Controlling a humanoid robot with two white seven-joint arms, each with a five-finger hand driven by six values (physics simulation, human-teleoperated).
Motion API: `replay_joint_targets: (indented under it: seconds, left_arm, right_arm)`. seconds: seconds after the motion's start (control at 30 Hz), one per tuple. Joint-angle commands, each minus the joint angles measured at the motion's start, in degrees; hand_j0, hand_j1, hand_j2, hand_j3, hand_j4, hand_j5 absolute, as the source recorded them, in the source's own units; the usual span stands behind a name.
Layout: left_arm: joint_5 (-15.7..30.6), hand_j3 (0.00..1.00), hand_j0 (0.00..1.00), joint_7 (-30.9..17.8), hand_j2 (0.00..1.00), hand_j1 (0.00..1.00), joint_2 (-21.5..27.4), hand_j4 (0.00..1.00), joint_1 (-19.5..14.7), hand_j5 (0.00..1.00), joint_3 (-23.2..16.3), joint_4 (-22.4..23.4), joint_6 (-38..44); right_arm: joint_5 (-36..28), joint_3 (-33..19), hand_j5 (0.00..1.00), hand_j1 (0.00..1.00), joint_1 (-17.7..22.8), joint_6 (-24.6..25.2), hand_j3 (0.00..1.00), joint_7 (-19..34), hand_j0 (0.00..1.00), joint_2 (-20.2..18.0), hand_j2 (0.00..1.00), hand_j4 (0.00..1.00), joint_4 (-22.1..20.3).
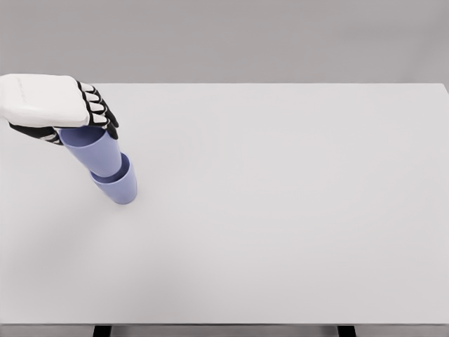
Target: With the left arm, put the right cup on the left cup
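Lavender upper cup [95, 151] is held over the mouth of the lower cup [119, 186] at the white counter's [295, 210] left. The left robot hand [66, 116] grips its rim; release should be straight upward, without tilting the stack.

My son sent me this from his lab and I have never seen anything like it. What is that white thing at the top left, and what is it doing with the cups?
This is a simulated scene, seen from a camera on a humanoid robot's head, looking down on a plain white table. The white block with black fingers is the robot's left hand. Its fingers are closed around the upper lavender plastic cup, whose base is still over the mouth of the lower lavender plastic cup standing on the table. So one cup is being stacked into the other. The right arm is out of view.
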Motion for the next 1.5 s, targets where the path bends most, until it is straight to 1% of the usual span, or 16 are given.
replay_joint_targets:
  seconds: [0.0, 0.93, 1.47]
  left_arm:
    - [0.2, 0.73, 0.73, 0.0, 0.73, 0.73, 0.0, 0.73, 0.0, 0.73, 0.0, 0.1, 0.1]
    - [-0.5, 0.73, 0.73, 0.0, 0.73, 0.73, -1.2, 0.73, 0.8, 0.73, -0.2, 0.7, 0.1]
    - [-0.7, 0.73, 0.73, 0.0, 0.73, 0.73, -1.9, 0.73, 1.1, 0.73, -0.3, 2.2, 0.1]
  right_arm:
    - [0.0, 0.0, 1.0, 1.0, 0.0, 0.0, 1.0, 0.0, 1.0, 0.0, 1.0, 1.0, 0.0]
    - [0.0, 0.0, 1.0, 1.0, 0.0, 0.0, 1.0, 0.0, 1.0, 0.0, 1.0, 1.0, 0.0]
    - [0.0, 0.0, 1.0, 1.0, 0.0, 0.0, 1.0, 0.0, 1.0, 0.0, 1.0, 1.0, 0.0]
